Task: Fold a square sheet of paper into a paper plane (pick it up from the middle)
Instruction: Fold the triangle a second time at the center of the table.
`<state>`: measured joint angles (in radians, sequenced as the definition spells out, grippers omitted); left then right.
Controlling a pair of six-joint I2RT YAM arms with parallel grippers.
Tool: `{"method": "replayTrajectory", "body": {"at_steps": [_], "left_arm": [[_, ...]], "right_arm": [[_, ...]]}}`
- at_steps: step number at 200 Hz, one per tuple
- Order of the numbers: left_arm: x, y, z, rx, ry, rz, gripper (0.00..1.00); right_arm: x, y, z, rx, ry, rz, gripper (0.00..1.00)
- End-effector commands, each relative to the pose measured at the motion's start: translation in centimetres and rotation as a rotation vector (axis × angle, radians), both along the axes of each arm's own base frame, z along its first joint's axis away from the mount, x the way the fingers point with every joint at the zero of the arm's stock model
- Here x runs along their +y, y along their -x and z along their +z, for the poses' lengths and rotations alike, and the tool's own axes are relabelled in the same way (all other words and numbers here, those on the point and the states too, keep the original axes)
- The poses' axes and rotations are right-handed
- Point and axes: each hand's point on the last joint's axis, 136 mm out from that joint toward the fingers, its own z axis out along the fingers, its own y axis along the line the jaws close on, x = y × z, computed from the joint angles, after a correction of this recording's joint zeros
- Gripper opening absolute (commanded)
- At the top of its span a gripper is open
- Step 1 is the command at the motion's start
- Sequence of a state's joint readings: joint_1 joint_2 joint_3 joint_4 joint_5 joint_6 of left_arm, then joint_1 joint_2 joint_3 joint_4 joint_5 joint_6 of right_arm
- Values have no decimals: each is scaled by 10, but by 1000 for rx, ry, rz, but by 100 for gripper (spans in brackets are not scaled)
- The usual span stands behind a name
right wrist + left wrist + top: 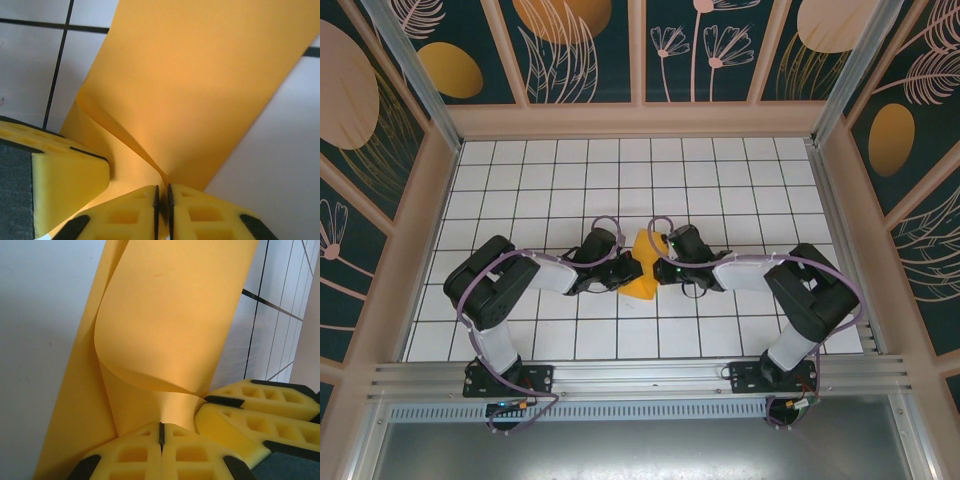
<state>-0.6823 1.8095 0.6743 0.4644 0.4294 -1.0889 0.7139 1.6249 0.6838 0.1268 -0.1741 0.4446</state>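
Note:
The square sheet of paper [642, 275] is orange-yellow and sits bent and partly folded on the middle of the white grid table [620, 170], between the two wrists. My left gripper [626, 270] comes at it from the left and is shut on a curled flap of the paper [170, 315], pads tight together [161, 432]. My right gripper [660, 268] comes from the right. A fold of the paper [200, 75] runs down into the thin slit between its jaws [162, 195]. The two grippers' yellow fingertips nearly touch.
Wooden-framed walls with dark panels and painted orange ovals [450, 70] close in the table on three sides. An aluminium rail [640, 378] holds both arm bases at the near edge. Bare grid tiles lie behind and to either side of the arms.

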Motion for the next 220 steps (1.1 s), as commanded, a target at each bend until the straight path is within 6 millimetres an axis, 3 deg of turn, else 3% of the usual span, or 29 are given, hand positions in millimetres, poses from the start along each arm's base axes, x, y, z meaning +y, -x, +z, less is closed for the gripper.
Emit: {"method": "replayTrajectory", "body": {"at_steps": [1, 8, 39, 89, 157, 194, 220], "left_arm": [[15, 8, -25, 32, -92, 13, 0], [15, 7, -24, 29, -91, 11, 0], [14, 7, -24, 26, -93, 1, 0], [12, 6, -23, 27, -83, 2, 0], [12, 6, -23, 27, -82, 0, 0], [12, 6, -23, 26, -82, 0, 0], [12, 6, -23, 25, -83, -4, 0]], "right_arm": [[-3, -13, 37, -68, -22, -51, 23], [-6, -14, 43, -77, -24, -67, 27], [-10, -6, 66, -86, -102, -102, 29], [13, 24, 84, 16, -350, -56, 9], [39, 42, 62, 131, -369, -16, 3], [46, 41, 42, 172, -316, -20, 2], [50, 41, 39, 187, -314, -5, 2]]}}
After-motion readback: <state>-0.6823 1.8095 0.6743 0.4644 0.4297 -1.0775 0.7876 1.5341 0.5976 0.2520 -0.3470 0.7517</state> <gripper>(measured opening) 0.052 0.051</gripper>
